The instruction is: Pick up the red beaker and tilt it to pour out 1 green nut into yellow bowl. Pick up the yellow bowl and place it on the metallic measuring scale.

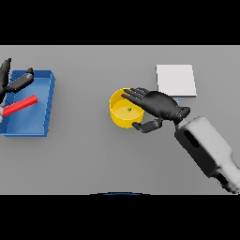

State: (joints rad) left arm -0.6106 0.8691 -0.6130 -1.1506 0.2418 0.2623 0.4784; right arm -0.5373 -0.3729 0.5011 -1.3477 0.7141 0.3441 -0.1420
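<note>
right hand [159, 104] reaches over the yellow bowl [123, 118], fingers spread, thumb at its rim; left hand [14, 80], cut off at the edge, fingers extended.

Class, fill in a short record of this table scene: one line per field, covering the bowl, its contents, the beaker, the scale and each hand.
bowl: yellow bowl, on the grey table, left of the scale
contents: one green nut
beaker: red beaker, lying tilted in the blue tray
scale: metallic measuring scale, nothing on it
right hand: right hand over the bowl's right rim, fingers spread, thumb below
left hand: left hand at the tray's far left, open
</note>
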